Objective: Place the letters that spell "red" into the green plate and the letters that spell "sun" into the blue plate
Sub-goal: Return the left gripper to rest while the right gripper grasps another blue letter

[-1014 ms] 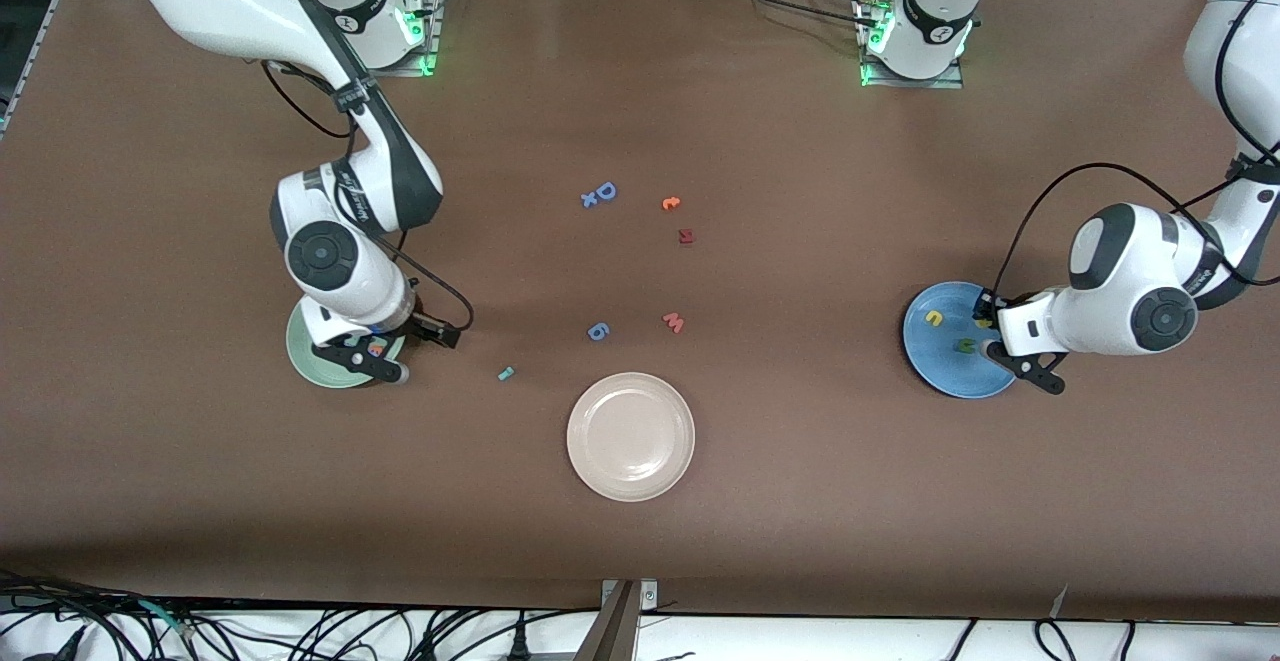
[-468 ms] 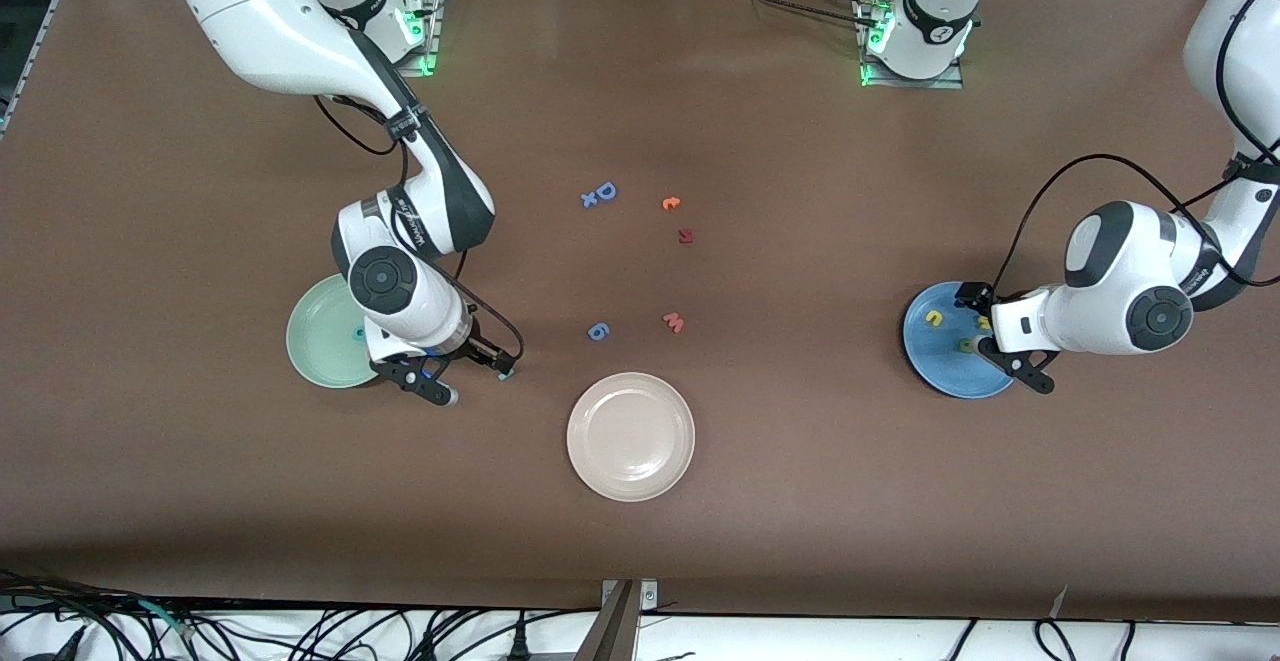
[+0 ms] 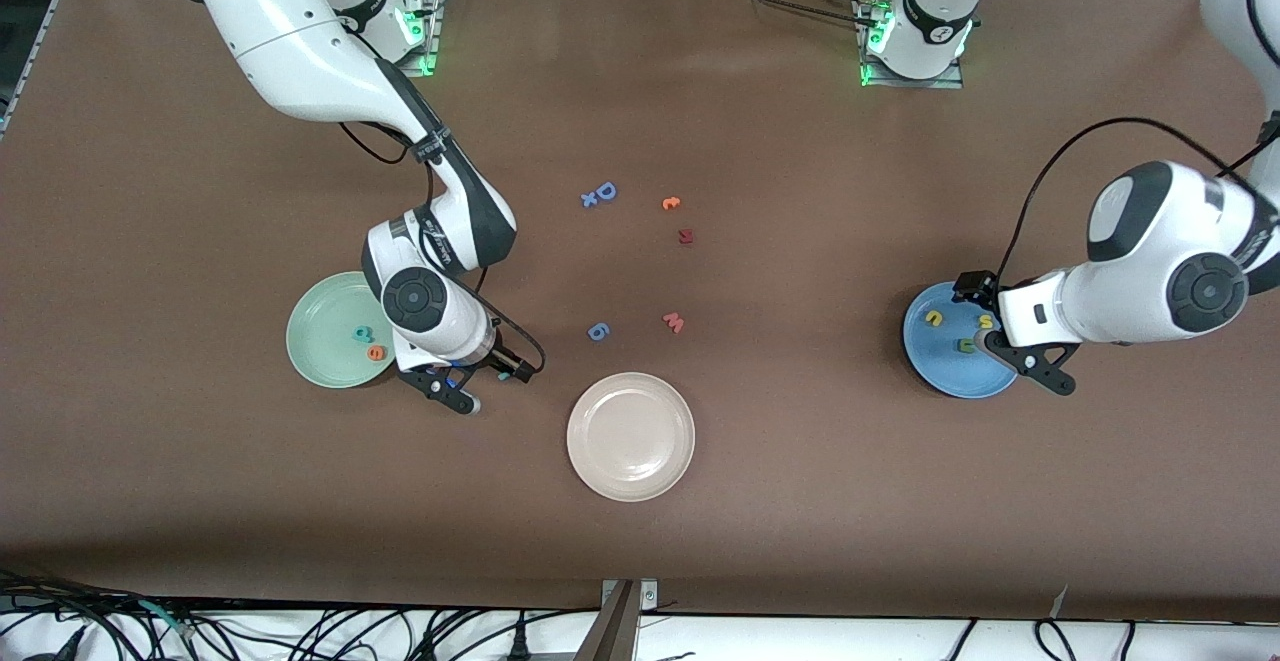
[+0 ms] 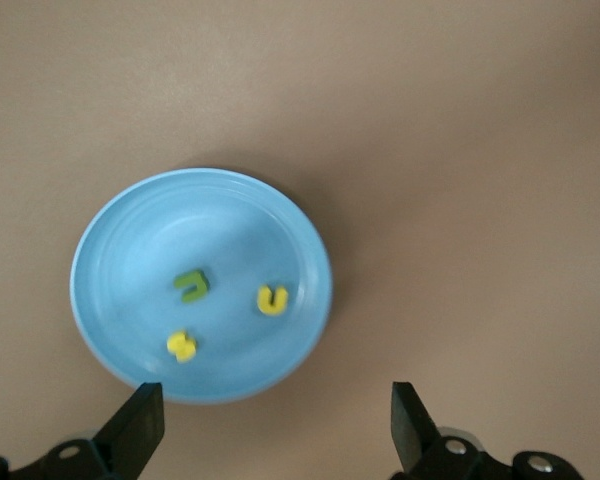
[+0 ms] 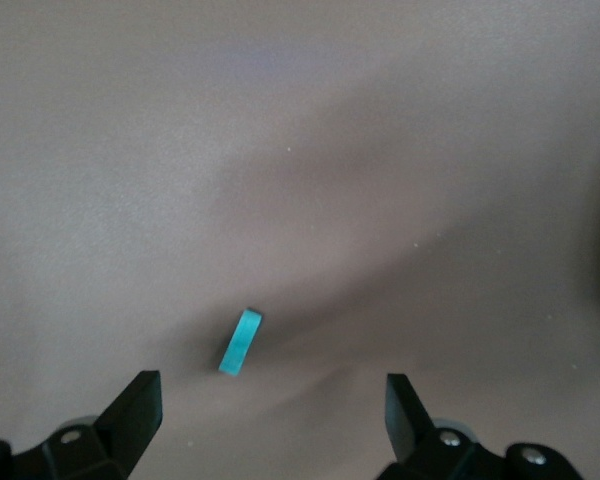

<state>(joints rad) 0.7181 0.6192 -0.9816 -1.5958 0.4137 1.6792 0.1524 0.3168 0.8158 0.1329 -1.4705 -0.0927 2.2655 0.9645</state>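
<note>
Overall, table (image 3: pixel 800 541): brown, with three plates and loose foam letters on it.
Right arm: reached down from its base to just off the green plate's rim, at about 4 o'clock of that plate in the front view.
Left arm: was rising quickly away from the blue plate, at about 3 o'clock of the table.
Beige plate (image 3: pixel 630 436): bare, at about 6 o'clock of the loose letters.
Green plate (image 3: pixel 310 341): at about 9 o'clock of the table; it held the teal d (image 3: pixel 362 334) and the orange e (image 3: pixel 376 351), side by side.
Blue plate (image 4: pixel 110 250): it held the s (image 4: pixel 182 346), the yellow u (image 4: pixel 271 299) and the olive n (image 4: pixel 192 285), so "sun" looked done.
Right gripper (image 5: pixel 267 410): fingers spread wide and holding nothing, over the teal r.
Left gripper (image 4: pixel 272 415): fingers wide apart and holding nothing, over the blue plate's rim.
Teal r (image 5: pixel 240 341): on the bare table, apparently on edge, straight below the right gripper and between its fingertips, somewhat nearer one of them.
Key relation: the r's long axis ran across the line joining the fingertips, a little slanted, so a straight descent and squeeze would likely catch its thin faces; the right arm was far the nearer.
Hidden: in the front view the right gripper covered part of the r.
Leftovers: a blue D (image 3: pixel 604 191), a pink w (image 3: pixel 673 322) and other small letters lay mid-table; not needed.
</note>
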